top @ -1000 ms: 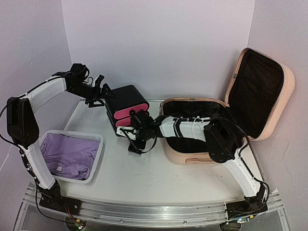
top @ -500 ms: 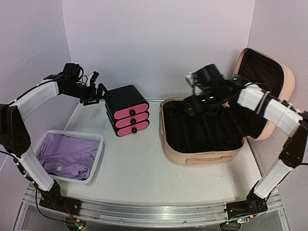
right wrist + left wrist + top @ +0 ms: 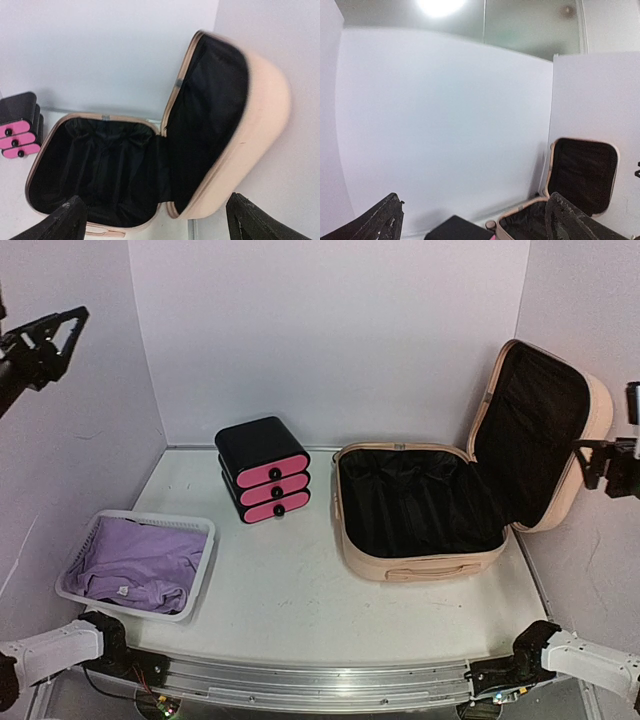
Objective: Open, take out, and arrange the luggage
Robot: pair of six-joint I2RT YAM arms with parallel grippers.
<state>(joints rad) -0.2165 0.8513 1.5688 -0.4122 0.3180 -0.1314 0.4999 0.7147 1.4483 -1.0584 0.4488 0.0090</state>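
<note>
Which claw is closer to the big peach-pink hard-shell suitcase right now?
Right. The right claw hangs open just beside the raised lid of the peach-pink hard-shell suitcase; the left claw is raised high at the far opposite side.

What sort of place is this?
Probably a robot test booth: plain pale panels box in a tabletop holding an open peach-pink hard-shell suitcase, a black-and-pink drawer box and a white mesh basket.

Right end effector (image 3: 600, 465) cut by frame edge, luggage (image 3: 150, 145) lid blurred, drawer box (image 3: 457, 231) mostly cropped
</note>
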